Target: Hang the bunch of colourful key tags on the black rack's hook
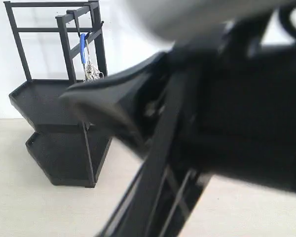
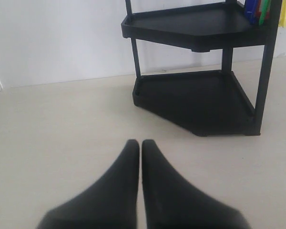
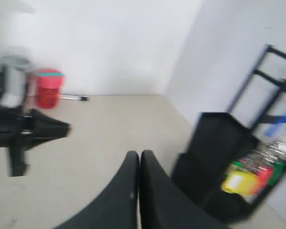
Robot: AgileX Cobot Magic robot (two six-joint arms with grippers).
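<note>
Item: colourful key tag bunch (image 1: 90, 69), one large wire ring with a blue sleeve (image 1: 83, 48) on its upper part. A cluster of silvery metal clips is gathered at the foot of the ring. In the exterior view the tags below them are covered by a blurred dark arm (image 1: 227, 113) that fills most of the foreground. In the right wrist view, though smeared, yellow, red and green tags are seen bunched under the clips. In the left wrist view blue, red, green and yellow tag ends are seen at the edge of the upper tray. Location: suspended from the hook (image 1: 87, 35) near the top of the black rack (image 1: 49, 103), beside a front upright, with the tags reaching down to the level of the upper tray. Rack: two angular trays, one above the other, in a thin bar frame, stood on a pale worktop (image 2: 62, 119) against a white wall. Left pincer (image 2: 140, 143): fingers pressed together, nothing between them, held low over the worktop and well apart from the rack. Right pincer (image 3: 139, 155): likewise closed and empty, clear of the rack. Also noted in the right wrist view: a red container (image 3: 48, 88) by the far wall.
</note>
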